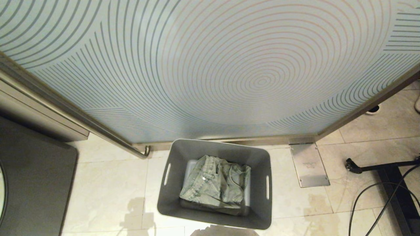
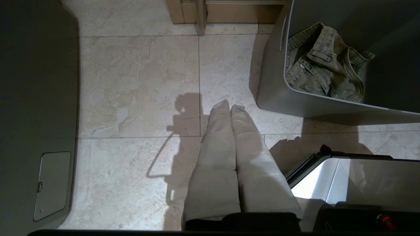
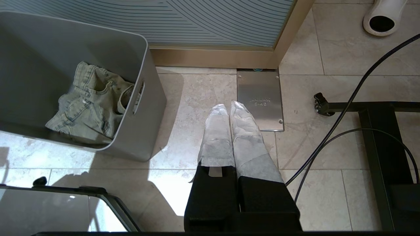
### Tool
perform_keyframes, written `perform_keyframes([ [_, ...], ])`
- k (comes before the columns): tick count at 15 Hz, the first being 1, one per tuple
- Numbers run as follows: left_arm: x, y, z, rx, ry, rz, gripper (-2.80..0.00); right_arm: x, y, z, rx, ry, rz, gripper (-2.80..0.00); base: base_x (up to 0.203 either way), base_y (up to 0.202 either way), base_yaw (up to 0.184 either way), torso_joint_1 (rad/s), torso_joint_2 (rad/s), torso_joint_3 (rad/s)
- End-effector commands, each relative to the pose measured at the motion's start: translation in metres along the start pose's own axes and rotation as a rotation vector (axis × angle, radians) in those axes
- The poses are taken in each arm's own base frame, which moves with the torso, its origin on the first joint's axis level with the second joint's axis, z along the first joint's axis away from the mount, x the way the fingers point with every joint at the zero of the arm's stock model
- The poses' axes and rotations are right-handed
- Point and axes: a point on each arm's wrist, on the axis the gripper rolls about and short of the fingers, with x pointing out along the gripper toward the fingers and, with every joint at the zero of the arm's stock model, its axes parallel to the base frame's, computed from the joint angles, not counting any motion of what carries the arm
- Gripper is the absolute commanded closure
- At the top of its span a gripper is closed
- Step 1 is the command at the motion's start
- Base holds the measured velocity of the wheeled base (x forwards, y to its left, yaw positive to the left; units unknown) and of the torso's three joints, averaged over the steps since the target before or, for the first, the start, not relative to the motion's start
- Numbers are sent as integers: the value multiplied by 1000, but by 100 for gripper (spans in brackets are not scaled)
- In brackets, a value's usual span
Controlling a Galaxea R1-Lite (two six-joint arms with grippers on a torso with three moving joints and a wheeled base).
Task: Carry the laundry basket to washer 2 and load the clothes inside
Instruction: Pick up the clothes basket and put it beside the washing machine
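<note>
The head camera looks steeply down from high up at the laundry basket [image 1: 215, 183] standing on the tiled floor [image 1: 111, 183] against a striped glass panel [image 1: 210, 65]. Each wrist camera sits behind its own fingers and faces down at the floor from nearer: the left gripper [image 2: 229, 105] shows with the basket off to one side, the right gripper [image 3: 227, 107] with it on the other. All three views share the basket and the clothes [image 1: 216, 182] in it
</note>
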Motion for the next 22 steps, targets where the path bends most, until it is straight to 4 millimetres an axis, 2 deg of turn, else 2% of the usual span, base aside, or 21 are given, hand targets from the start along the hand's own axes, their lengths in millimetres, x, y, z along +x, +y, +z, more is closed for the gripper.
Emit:
perform_keyframes([
  [1, 0, 0, 0, -2, 2, 1, 0, 2, 0, -8, -8, 28, 4, 0, 0, 0, 0, 0, 0, 0],
  [4, 0, 0, 0, -3, 2, 2, 0, 1, 0, -6, 3, 20, -6, 0, 0, 0, 0, 0, 0, 0],
  [6, -4, 0, 7, -10, -26, 5, 0, -5, -1, 21, 29, -57, -30, 0, 0, 0, 0, 0, 0, 0],
  [8, -14, -1, 31, -12, -56, -14, 0, -12, -3, 49, 61, -36, -32, 0, 0, 0, 0, 0, 0, 0],
  [11, 0, -2, 69, -10, 73, -26, 0, 6, -5, 84, 117, 129, -34, 0, 0, 0, 0, 0, 0, 0],
  [14, 43, -5, 117, -11, 267, -52, 0, 54, -8, 121, 167, 306, -43, 0, 0, 0, 0, 0, 0, 0],
  [17, 115, -9, 157, -18, 436, -102, 0, 114, -11, 141, 215, 442, -56, 0, 0, 0, 0, 0, 0, 0],
  [19, 166, -14, 169, -17, 507, -133, 0, 153, -12, 143, 235, 481, -60, 0, 0, 0, 0, 0, 0, 0],
  [22, 223, -30, 166, 7, 555, -198, 0, 197, -12, 131, 256, 516, -55, 0, 0, 0, 0, 0, 0, 0],
])
